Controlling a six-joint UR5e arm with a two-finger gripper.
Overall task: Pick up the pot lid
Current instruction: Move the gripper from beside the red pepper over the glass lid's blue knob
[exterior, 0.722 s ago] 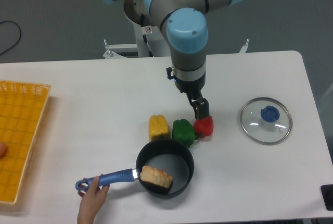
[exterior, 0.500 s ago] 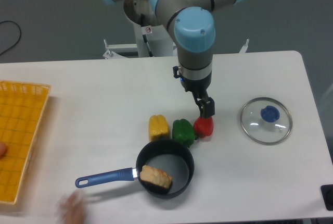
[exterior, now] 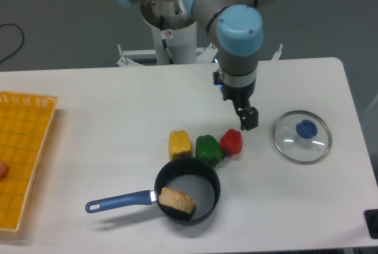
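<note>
High over the middle-right of the table, my gripper (exterior: 247, 118) points down, left of the glass pot lid and apart from it. Its fingers are seen at an angle, and the gap between them cannot be made out; no object shows at the tips. The pot lid (exterior: 289, 142) lies flat at the right of the table, a clear disc with a pale rim. Its round blue knob (exterior: 306, 129) faces up.
Left of the lid are a red pepper (exterior: 231, 142), a green pepper (exterior: 207, 149) and a yellow item (exterior: 179, 145). In front stands a black pan (exterior: 215, 198) holding a bread piece (exterior: 177, 199), its blue handle (exterior: 121, 201) pointing left. An orange basket (exterior: 26, 162) sits far left.
The arm and gripper have shifted right, closer to the lid. A person's hand at the pan handle has withdrawn out of view. The lid and the other items have stayed put.
</note>
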